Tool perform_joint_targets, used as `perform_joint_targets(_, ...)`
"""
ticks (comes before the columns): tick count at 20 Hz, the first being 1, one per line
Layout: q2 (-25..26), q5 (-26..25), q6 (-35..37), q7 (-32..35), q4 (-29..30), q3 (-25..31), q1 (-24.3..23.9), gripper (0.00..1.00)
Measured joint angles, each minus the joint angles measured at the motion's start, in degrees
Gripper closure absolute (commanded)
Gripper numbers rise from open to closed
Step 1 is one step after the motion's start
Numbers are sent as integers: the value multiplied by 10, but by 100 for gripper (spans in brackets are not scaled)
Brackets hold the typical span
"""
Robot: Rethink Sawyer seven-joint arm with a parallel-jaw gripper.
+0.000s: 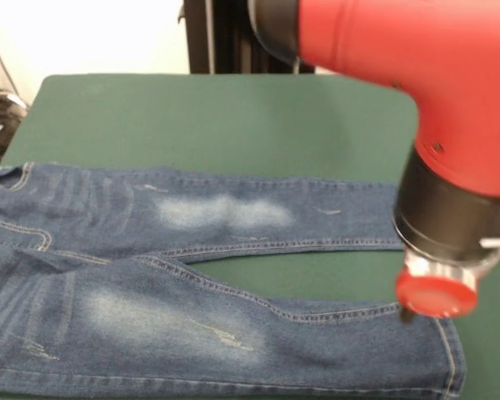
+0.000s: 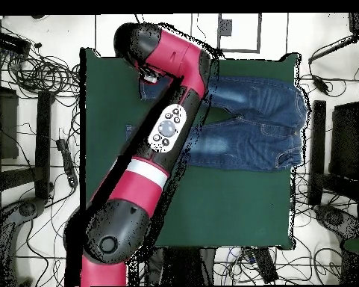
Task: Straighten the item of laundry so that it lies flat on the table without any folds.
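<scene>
The item of laundry (image 1: pixel 192 275), a small pair of blue jeans with pale thigh patches, lies spread on the green table (image 1: pixel 233 117). Its waist is at the left and both legs run to the right, parted in a narrow V. A crease runs across the fabric by the crotch. My gripper (image 1: pixel 407 315) hangs under the red and black wrist, right at the near leg's cuff (image 1: pixel 448 354), and it is closed. In the overhead view the jeans (image 2: pixel 249 123) lie along the table's (image 2: pixel 212 202) top side, and the arm covers the legs' ends beside the gripper (image 2: pixel 148 76).
A black stand (image 1: pixel 208 33) rises behind the table. Cables (image 2: pixel 40 75) and dark equipment (image 2: pixel 339 142) ring the table on the floor. The jeans' waist (image 2: pixel 298 127) lies close to the table's right edge in the overhead view.
</scene>
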Motion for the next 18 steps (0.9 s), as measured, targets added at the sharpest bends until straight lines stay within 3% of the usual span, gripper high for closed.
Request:
perform_joint_targets(8, -50, -69, 12, 0, 28, 57, -13, 100)
perform_joint_targets(18, -56, -149, 0, 0, 35, 112, -38, 100)
